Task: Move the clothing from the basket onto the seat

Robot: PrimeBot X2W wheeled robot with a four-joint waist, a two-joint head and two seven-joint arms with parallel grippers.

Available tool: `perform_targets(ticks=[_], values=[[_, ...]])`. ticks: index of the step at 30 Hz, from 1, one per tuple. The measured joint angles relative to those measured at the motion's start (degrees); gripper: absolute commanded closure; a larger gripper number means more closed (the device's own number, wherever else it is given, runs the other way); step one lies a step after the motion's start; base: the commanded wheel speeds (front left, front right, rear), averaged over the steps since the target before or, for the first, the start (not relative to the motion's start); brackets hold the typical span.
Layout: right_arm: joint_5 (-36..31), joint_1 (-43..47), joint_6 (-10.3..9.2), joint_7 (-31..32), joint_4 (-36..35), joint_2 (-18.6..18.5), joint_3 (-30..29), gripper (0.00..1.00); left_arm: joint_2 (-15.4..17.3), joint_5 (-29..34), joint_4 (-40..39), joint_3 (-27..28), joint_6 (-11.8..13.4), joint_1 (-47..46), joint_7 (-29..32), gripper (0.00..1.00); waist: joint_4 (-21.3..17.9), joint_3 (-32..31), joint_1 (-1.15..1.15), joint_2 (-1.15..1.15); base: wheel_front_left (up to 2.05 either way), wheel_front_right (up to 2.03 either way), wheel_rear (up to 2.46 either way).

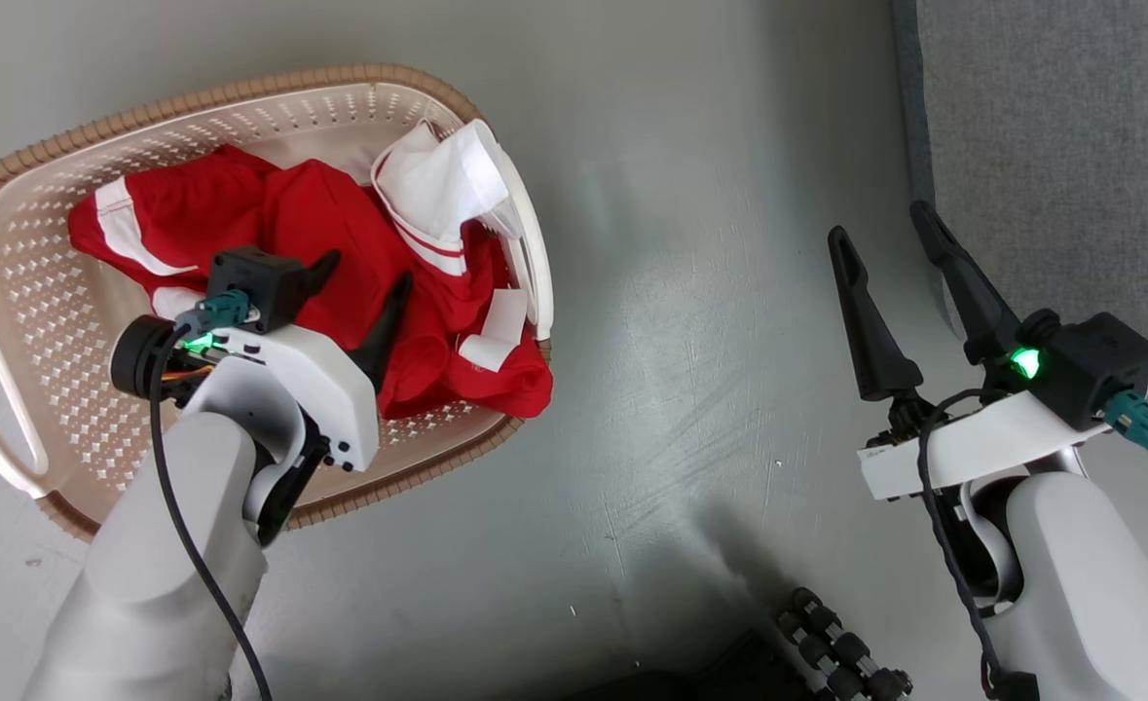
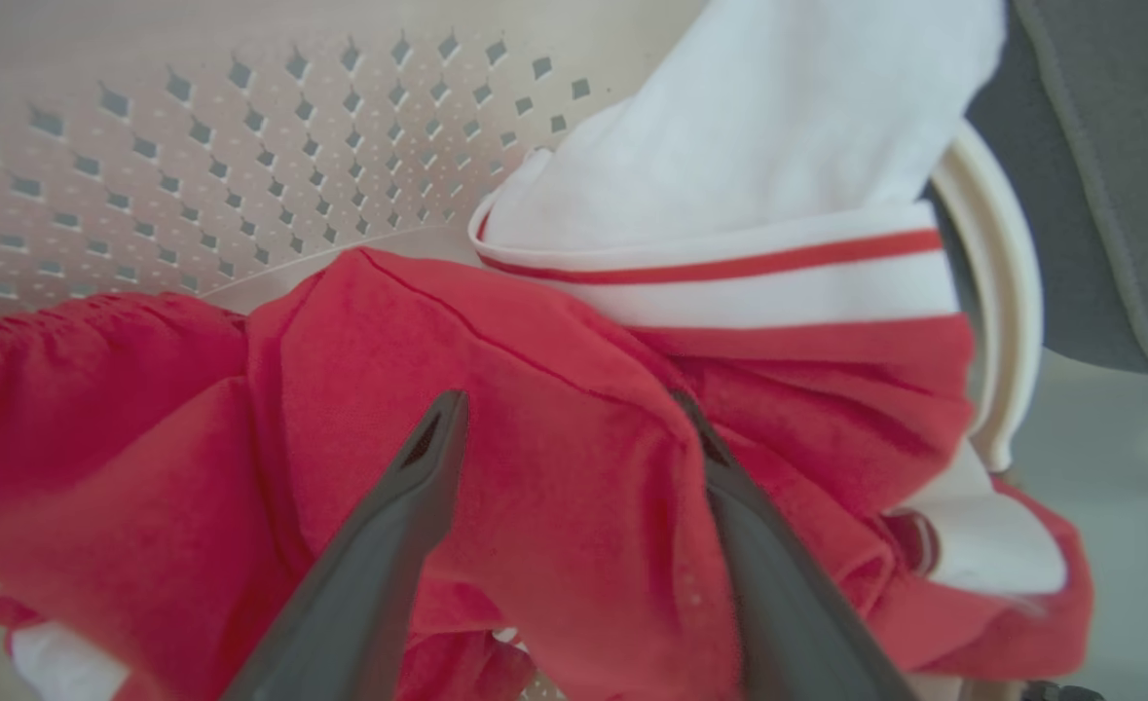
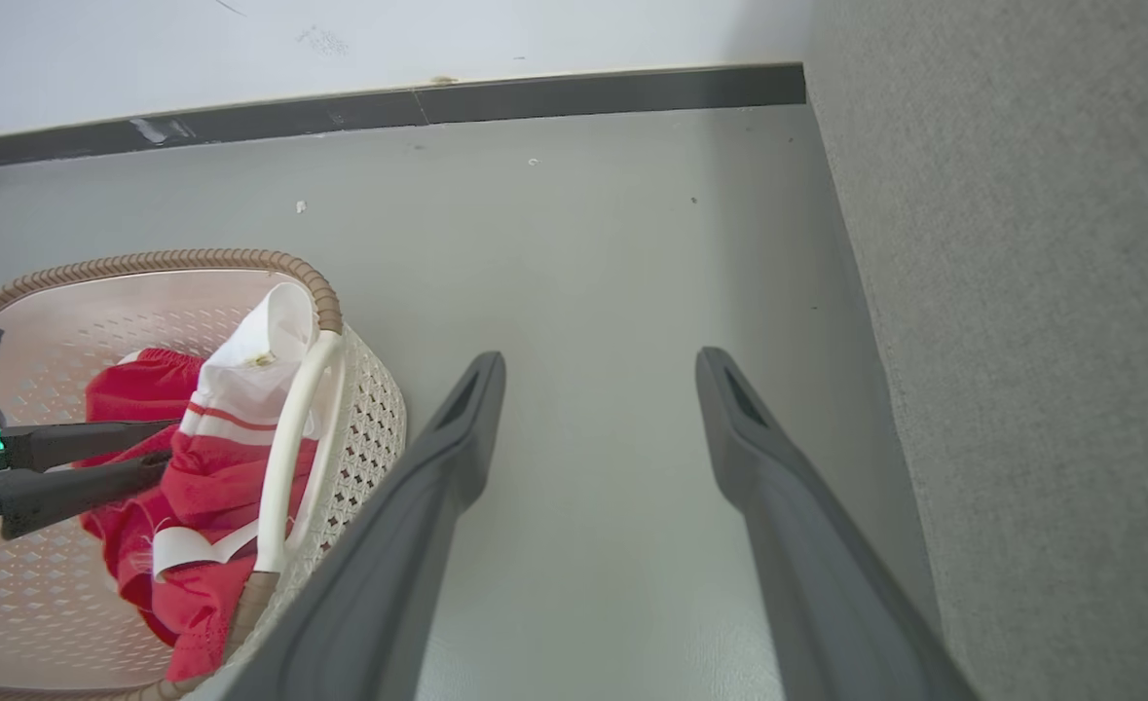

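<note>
The left hand (image 2: pixel 566 399), fingers apart, straddles a fold of the red white-trimmed fabric clothing (image 2: pixel 145 438) in the cream perforated plastic basket (image 2: pixel 242 146). Recommended: lower slightly, then close on the fold.

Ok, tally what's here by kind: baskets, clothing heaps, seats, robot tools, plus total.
Cream perforated plastic basket: 1
Heap of red-and-white fabric clothing: 1
Grey fabric-upholstered seat: 1
Dark two-fingered tools: 2, left tool and right tool
Total: 5

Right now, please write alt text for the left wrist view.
The open left gripper straddles a fold of red clothing in the basket. A white part with a red stripe lies behind.
</note>
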Motion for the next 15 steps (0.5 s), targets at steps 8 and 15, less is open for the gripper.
perform_targets(ticks=[8, 15], values=[[0.56, -0.4, 0.0, 0.0, -0.09, 0.0, 0.41, 0.0, 1.15, 0.51, 1.31, 0.43, 0.07, -1.03, -0.32, 0.52, -0.57, 1.42, 0.0, 0.0, 0.0, 0.0, 0.0], [0.56, -2.03, 0.0, 0.0, -0.02, 0.0, -0.55, 0.0, 1.14, 0.52, 2.79, 0.54, 0.08, -2.25, -1.6, 1.0, -0.69, 1.9, 0.0, 0.0, 0.0, 0.0, 0.0]])
